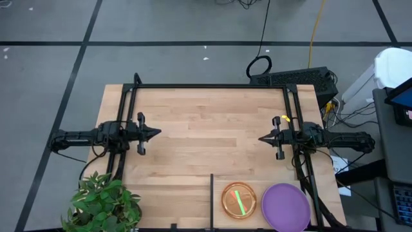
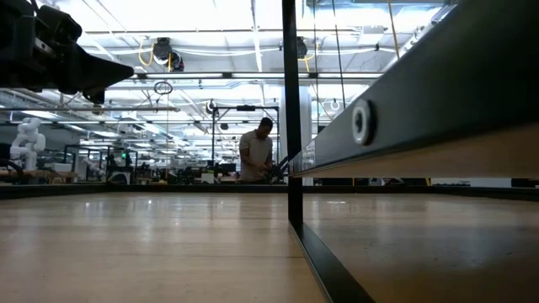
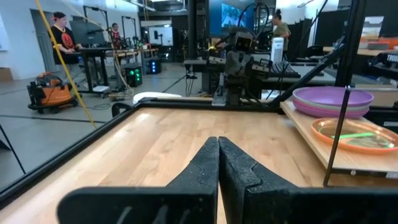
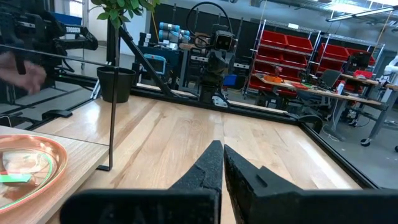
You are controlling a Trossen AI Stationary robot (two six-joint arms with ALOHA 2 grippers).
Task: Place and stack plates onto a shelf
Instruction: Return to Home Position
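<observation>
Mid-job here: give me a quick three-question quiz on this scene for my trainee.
1. True or false: the left tool grips a plate.
2. On the shelf, which lies nearer the black divider bar? A) purple plate B) orange plate
3. Fill in: the right tool is ____ (open or shut).
Key: 1 false; 2 B; 3 shut.

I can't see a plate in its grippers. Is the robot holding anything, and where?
Nothing is held. The left gripper and right gripper are shut and empty; the plates lie on the shelf.
</observation>
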